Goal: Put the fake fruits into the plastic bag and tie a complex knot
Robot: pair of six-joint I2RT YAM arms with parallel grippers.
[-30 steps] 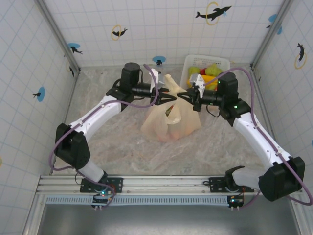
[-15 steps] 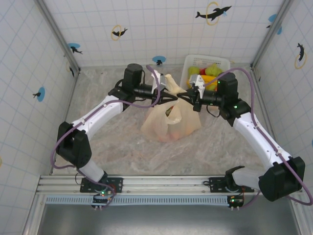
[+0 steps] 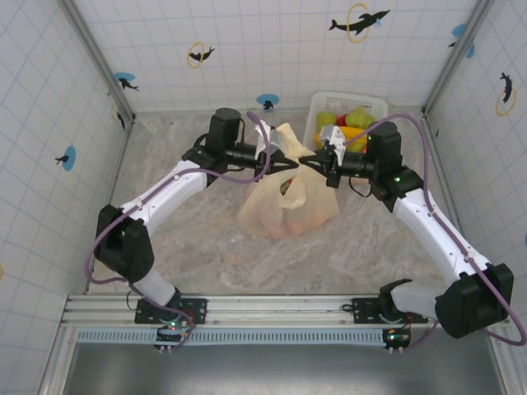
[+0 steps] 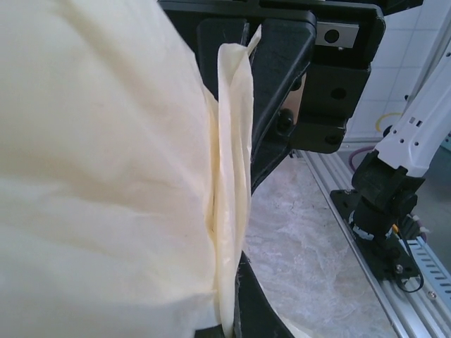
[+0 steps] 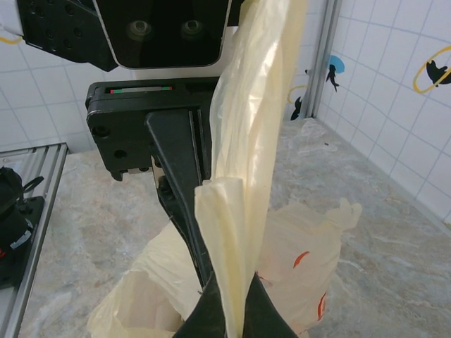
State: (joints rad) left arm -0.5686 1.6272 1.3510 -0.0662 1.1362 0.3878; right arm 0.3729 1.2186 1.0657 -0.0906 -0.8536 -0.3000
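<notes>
Plastic bag [image 3: 288,206] stood upright mid-counter [image 3: 189,247], long axis vertical, gathered top pointing up. Left hand [image 3: 288,163] was pressed together, pinching a cream strip of the bag's top. Right hand [image 3: 309,160] pinched likewise. The fingertips nearly met above the bag. Fake fruits [image 3: 350,119] lay in a white basket [image 3: 317,115] at the far right. Counter marbled grey-beige. Walls white tile with dolphin stickers [image 3: 358,20].

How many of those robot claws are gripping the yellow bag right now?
2. The left gripper pinches a bunched strip of the plastic bag from the left, above its body; the right gripper does the same from the right, their tips nearly meeting.
</notes>
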